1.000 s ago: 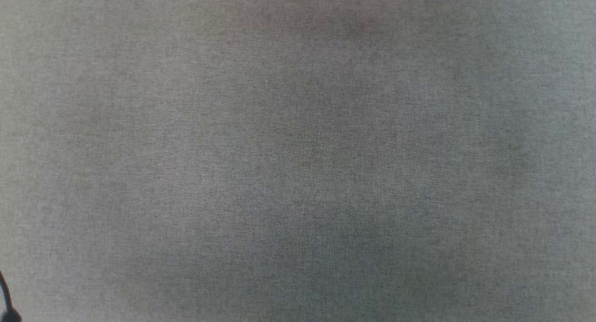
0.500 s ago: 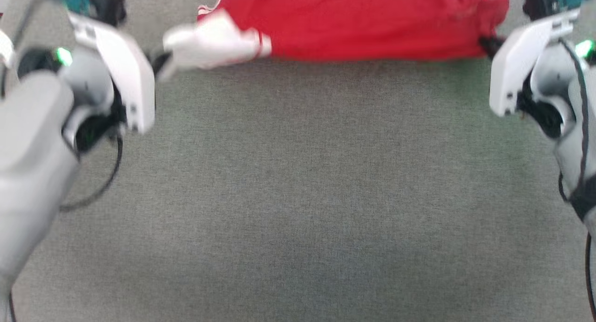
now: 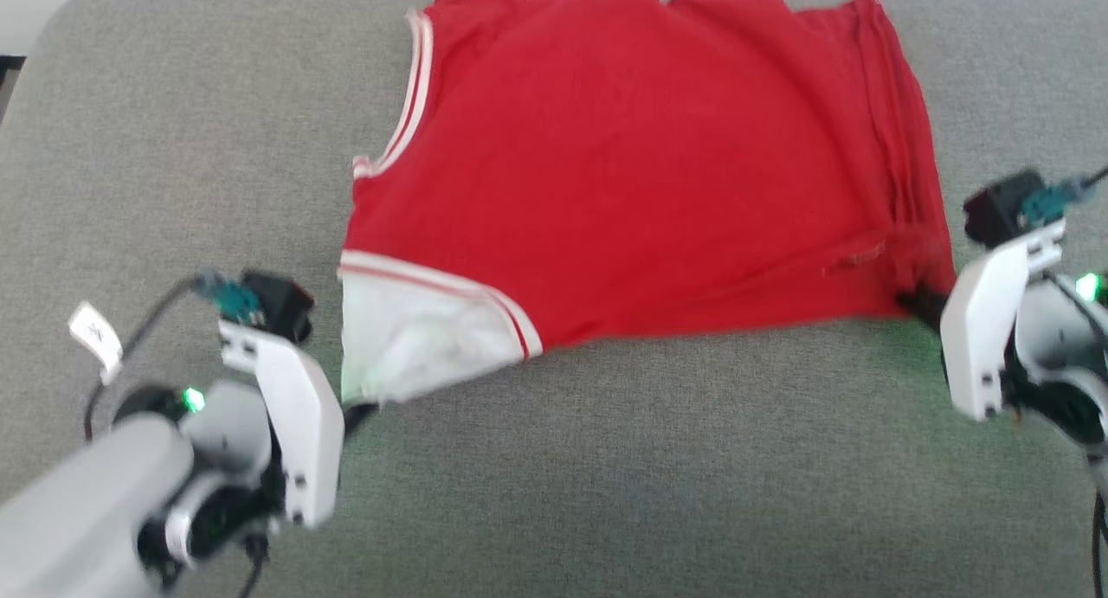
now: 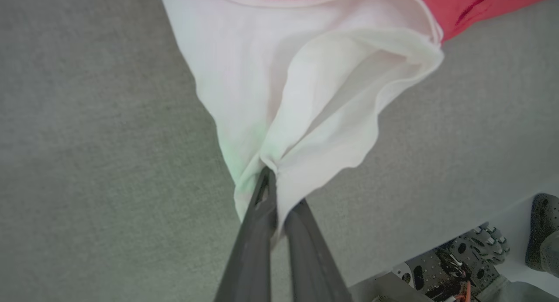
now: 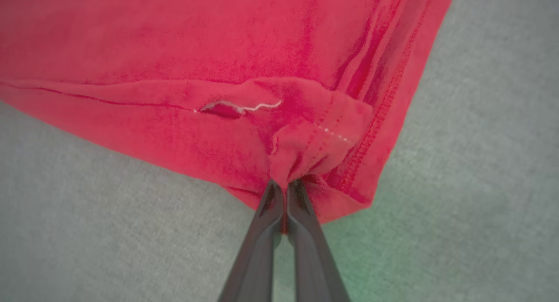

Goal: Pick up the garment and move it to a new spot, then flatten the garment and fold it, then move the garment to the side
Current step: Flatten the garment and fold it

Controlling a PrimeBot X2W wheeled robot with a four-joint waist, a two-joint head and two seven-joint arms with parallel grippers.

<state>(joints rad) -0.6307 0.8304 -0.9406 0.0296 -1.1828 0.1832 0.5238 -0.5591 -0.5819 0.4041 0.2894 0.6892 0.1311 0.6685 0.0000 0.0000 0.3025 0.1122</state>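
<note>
In the head view, the garment [image 3: 640, 174] lies spread on the grey cloth top [image 3: 606, 494], near the far side. It is red with striped trim. The left gripper [image 3: 359, 412] is at its near left end and pinches the white sleeve [image 3: 415, 338]. The right gripper [image 3: 913, 302] is at its near right end and pinches the red corner [image 3: 917, 273]. A small white tag [image 3: 95, 338] hangs on the left arm's cable.

In the left wrist view, the left gripper [image 4: 268, 184] has its two dark fingers squeezed tight together on the tip of the sleeve. The sleeve is bunched and folded over there.

In the right wrist view, the right gripper [image 5: 284, 188] is squeezed tight too, with a little lump of red cloth in it. Wrinkles run along the hem.

I think the job now is moving the shirt and laying it flat. To do it well, both hands should pull gently apart and go the same way at the same speed. They should stay low, so the cloth slides and does not fold under. Pulling too hard could slip the thin sleeve out.

The top is soft grey fabric with rounded corners. Past its edge, the left wrist view shows a pale floor [image 4: 506, 214], a metal part with wires [image 4: 450, 267] and a dark shoe [image 4: 543, 227].
</note>
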